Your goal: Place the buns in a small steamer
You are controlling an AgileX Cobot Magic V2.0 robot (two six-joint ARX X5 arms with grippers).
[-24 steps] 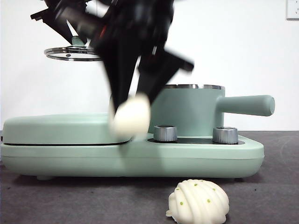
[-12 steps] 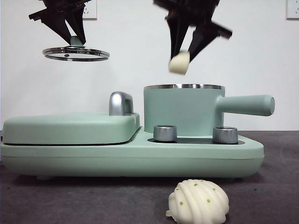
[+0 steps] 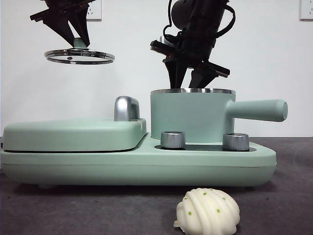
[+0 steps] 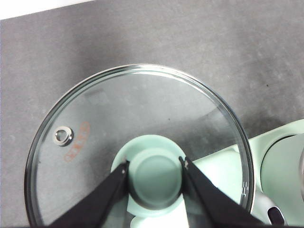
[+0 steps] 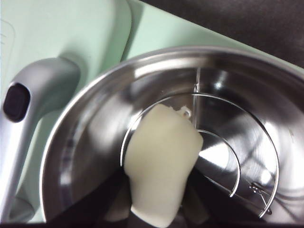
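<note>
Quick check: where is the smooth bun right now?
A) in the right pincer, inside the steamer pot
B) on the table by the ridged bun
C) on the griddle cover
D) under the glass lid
A: the right pincer grips the smooth bun inside the steamer pot.

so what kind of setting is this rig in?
Likely a lab mock-up of a kitchen: a mint breakfast cooker with the small steamer on a dark tabletop, against a bare white wall.

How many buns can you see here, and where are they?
2. The smooth bun is between the right gripper's jaws, down inside the steamer. The ridged bun lies on the table in front of the cooker.
</note>
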